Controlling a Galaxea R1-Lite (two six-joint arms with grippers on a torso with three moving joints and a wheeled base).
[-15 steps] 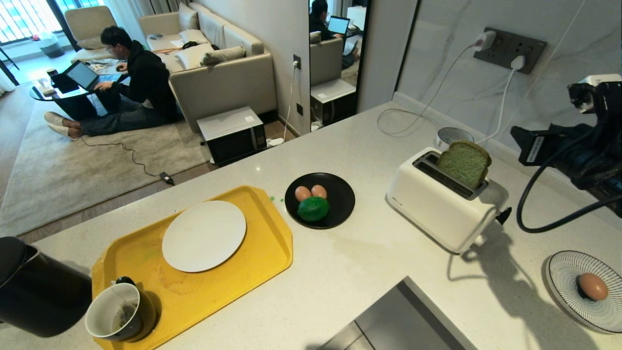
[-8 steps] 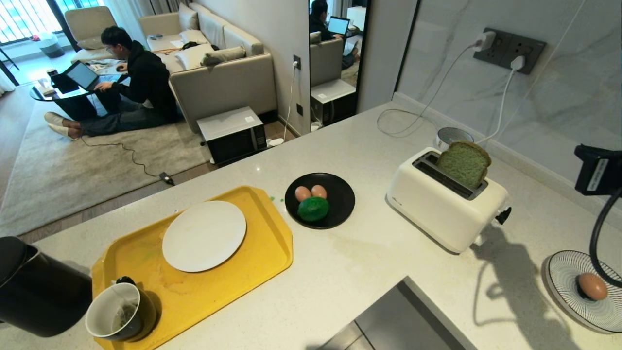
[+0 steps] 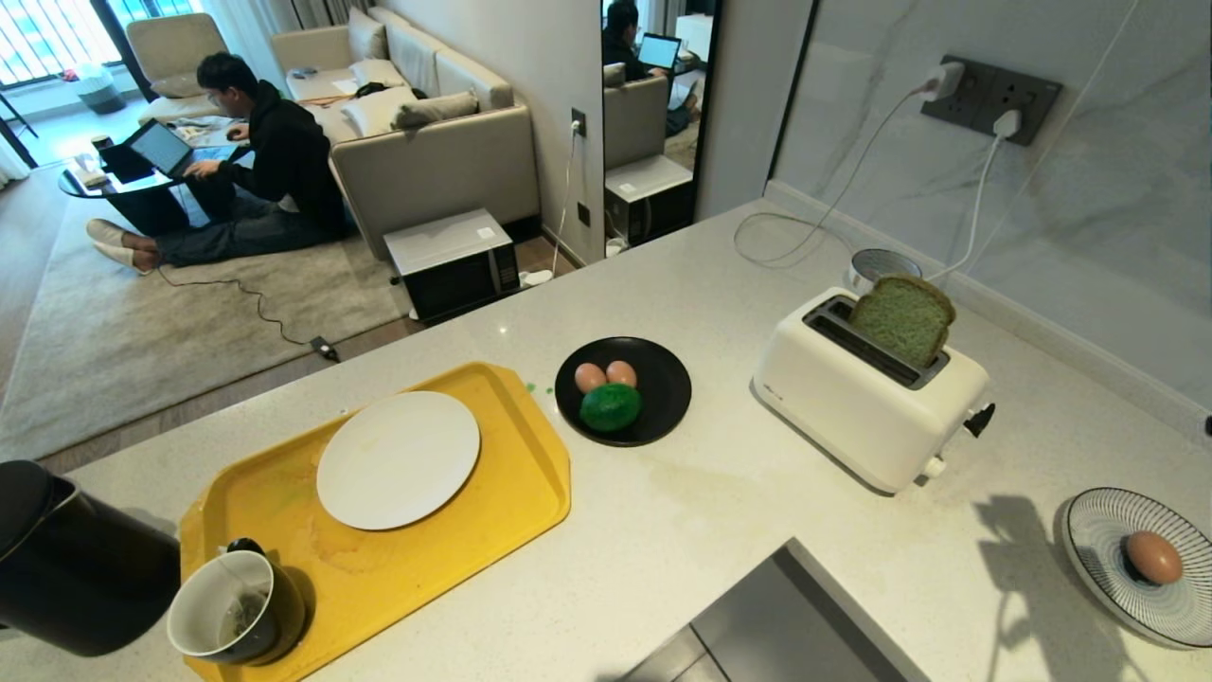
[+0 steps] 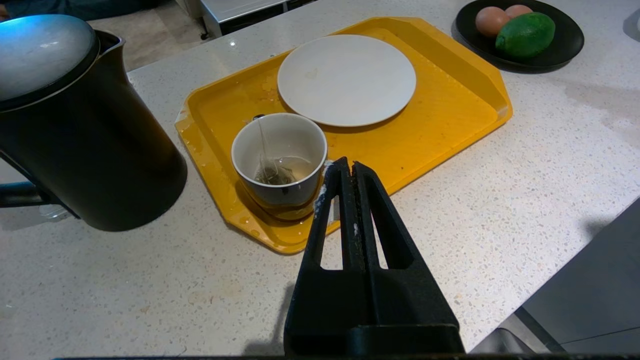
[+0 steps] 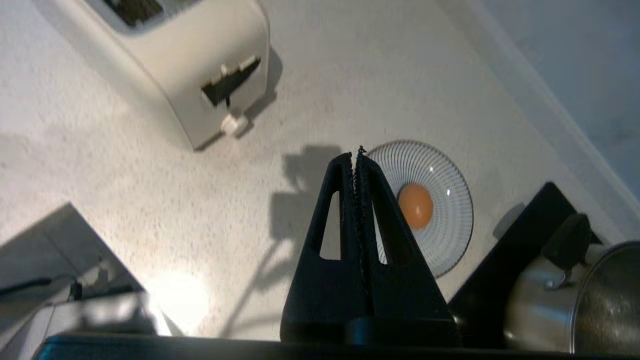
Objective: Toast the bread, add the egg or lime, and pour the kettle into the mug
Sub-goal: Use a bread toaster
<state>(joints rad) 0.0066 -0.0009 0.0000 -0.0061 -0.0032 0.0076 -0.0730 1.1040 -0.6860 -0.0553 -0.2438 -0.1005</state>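
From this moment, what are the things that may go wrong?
The bread stands high and tilted in the toaster; it may not toast if it never goes down. The mug sits at the tray's corner close beside the kettle, so lifting the kettle could knock it. The egg lies loose on its striped plate and could roll.

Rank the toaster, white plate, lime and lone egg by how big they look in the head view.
Largest to smallest:
1. toaster
2. white plate
3. lime
4. lone egg
The toaster and plate differ clearly; the lime beats the egg, though they sit at different distances from the camera.
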